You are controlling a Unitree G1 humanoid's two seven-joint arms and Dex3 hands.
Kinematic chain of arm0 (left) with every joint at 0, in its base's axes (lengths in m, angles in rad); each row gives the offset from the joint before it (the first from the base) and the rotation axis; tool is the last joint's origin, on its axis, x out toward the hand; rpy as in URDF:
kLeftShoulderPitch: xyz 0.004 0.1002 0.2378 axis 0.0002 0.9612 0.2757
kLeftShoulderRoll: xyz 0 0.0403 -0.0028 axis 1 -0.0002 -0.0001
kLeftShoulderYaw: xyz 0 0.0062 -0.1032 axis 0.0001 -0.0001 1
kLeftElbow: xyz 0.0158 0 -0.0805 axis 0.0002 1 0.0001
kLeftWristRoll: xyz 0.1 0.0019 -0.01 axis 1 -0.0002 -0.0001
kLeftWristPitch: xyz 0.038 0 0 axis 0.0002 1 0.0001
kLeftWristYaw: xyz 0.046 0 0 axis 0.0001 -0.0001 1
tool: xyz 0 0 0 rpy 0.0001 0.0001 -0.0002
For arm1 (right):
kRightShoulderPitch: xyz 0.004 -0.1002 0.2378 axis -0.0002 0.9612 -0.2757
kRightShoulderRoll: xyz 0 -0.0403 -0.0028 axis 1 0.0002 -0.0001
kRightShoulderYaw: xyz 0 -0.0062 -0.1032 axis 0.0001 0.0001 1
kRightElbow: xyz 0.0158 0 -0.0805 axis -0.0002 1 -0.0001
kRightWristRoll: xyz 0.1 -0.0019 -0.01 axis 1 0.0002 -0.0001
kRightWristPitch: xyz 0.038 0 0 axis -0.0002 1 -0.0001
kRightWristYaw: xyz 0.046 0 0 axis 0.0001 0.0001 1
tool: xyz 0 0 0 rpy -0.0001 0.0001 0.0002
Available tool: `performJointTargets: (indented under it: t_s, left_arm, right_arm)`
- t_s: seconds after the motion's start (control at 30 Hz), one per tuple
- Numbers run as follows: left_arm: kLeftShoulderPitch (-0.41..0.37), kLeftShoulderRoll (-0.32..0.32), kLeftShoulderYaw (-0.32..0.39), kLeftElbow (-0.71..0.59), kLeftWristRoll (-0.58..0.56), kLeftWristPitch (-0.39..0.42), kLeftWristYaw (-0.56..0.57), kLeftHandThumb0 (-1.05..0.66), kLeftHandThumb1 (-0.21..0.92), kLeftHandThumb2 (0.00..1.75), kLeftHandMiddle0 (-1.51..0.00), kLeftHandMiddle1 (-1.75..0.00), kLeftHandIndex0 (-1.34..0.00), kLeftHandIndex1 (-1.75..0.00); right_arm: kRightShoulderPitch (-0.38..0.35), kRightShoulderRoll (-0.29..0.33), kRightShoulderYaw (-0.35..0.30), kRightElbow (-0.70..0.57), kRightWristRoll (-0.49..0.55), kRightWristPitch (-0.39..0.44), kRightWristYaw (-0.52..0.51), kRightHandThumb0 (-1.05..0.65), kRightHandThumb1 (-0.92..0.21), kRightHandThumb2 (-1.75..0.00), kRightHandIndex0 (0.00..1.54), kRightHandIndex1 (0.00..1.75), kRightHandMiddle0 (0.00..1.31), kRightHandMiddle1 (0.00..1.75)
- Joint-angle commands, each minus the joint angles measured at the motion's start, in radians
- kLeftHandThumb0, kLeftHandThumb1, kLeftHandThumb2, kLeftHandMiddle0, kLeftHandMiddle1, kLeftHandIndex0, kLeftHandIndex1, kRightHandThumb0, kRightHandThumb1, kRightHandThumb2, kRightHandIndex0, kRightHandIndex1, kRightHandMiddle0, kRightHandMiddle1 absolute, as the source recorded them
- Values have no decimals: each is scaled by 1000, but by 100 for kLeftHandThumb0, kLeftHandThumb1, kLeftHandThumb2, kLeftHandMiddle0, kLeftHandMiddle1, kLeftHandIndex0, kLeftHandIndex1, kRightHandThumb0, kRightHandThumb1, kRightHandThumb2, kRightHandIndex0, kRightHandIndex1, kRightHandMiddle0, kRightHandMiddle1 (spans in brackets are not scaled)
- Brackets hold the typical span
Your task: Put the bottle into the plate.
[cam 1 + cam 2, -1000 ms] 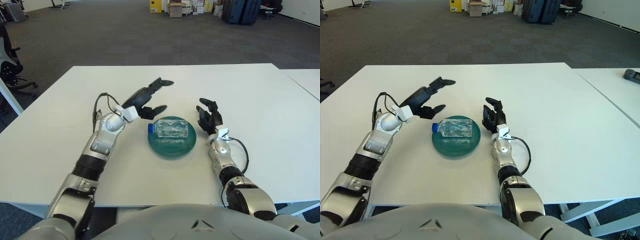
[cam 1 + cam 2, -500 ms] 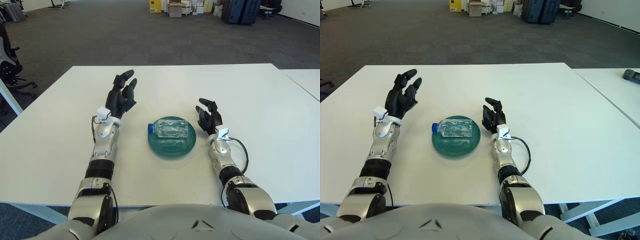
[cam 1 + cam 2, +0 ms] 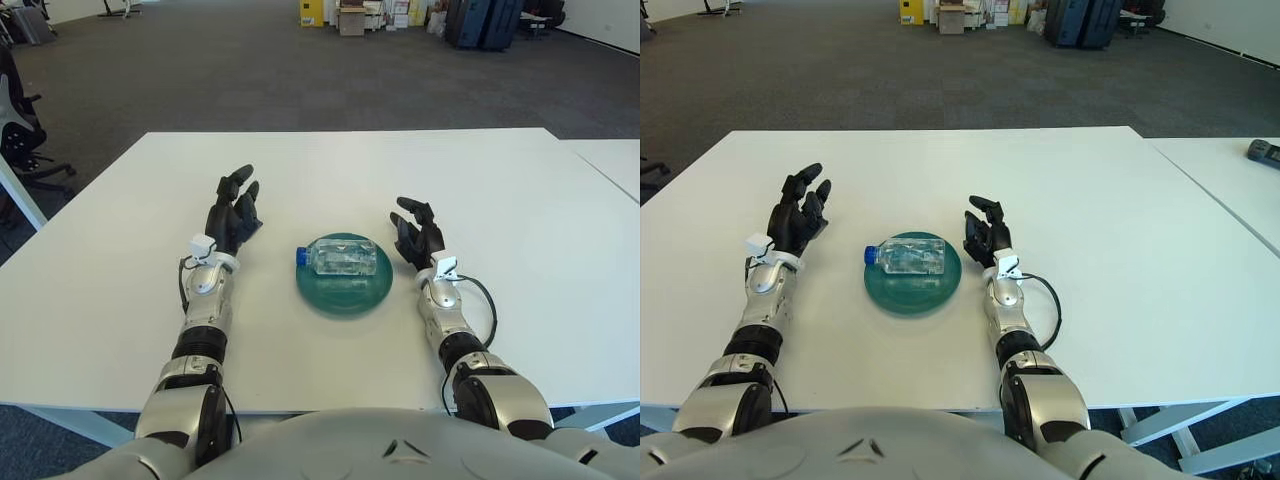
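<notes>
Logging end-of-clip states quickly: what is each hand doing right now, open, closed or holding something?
Left hand: open, holding nothing, left of the green plate.
Right hand: open, holding nothing, right of the plate; the bottle lies in it.

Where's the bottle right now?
The bottle lies on its side in the green plate at table centre, between the open left hand and right hand.

Left robot hand raised, fingers spread, empty, right robot hand likewise, both forearms low
</notes>
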State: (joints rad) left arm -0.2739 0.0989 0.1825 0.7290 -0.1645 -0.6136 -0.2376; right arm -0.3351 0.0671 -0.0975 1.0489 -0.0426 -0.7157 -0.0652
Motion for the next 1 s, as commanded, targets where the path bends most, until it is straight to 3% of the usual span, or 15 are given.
performJointTargets:
  t_s: [0.0, 0.57, 0.97]
  left_arm:
    - [-25, 19, -12, 24, 44, -37, 23, -81, 92, 97, -26, 0, 0, -58]
    - [20, 67, -103, 124, 269, -69, 155, -90, 92, 98, -19, 0, 0, -41]
    - [-9, 87, -147, 238, 312, -91, 186, -95, 92, 89, -16, 0, 0, -36]
  right_arm:
    - [73, 15, -10, 60, 23, 30, 7, -65, -92, -69, 54, 2, 9, 93]
    - [76, 15, -22, 48, 32, 44, 21, -64, -92, -71, 54, 2, 8, 94]
    - [76, 18, -23, 43, 39, 49, 25, -64, -92, -71, 55, 2, 8, 95]
